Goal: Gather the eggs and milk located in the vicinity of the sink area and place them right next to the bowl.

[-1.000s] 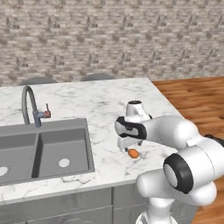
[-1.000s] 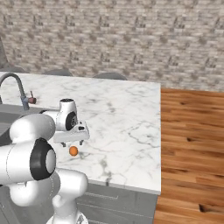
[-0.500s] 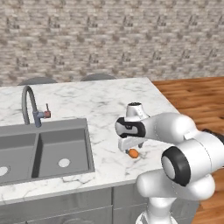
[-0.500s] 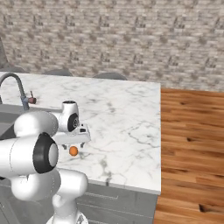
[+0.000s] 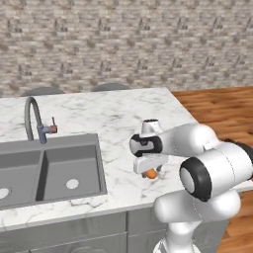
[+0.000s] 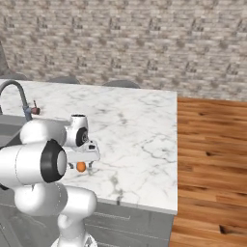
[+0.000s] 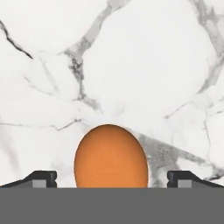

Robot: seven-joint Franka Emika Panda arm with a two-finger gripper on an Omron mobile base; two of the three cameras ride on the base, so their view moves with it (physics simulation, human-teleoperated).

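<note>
A: Report jaw state and egg position.

B: I see the gripper (image 7: pixel 111 183) fully spread, holding nothing. One egg (image 7: pixel 110 157) lies between the fingertips on the marble counter (image 5: pixel 118 118), near its front edge, right of the sink (image 5: pixel 49 170). Open marble surrounds it.

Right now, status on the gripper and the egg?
Gripper open, hanging over the marble counter. Small orange-brown oval egg centred between fingertips, not gripped. Nothing in the way.

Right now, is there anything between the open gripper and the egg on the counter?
Nothing visible. In the hand view the egg lies on bare marble counter, centred between the fingertips of the open gripper, with clear gaps either side.
</note>
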